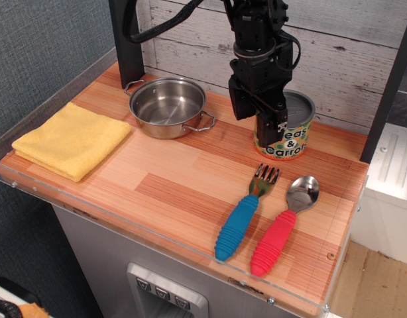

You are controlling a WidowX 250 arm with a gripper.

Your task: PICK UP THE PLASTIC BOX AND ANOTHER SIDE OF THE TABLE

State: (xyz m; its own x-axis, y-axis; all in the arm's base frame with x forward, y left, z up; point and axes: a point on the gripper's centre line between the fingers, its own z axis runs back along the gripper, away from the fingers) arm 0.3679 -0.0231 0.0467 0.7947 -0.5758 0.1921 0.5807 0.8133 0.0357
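The plastic box is a short can with a grey ridged lid and a green-and-orange dotted label. It stands upright near the back right of the wood-plank table. My black gripper comes down from above and is open beside the can. One finger crosses its front left side. I cannot tell where the other finger is. The can touches the tabletop.
A steel pot with two handles sits at the back left. A folded yellow cloth lies at the left edge. A blue-handled fork and a red-handled spoon lie in front of the can. A clear rim edges the table.
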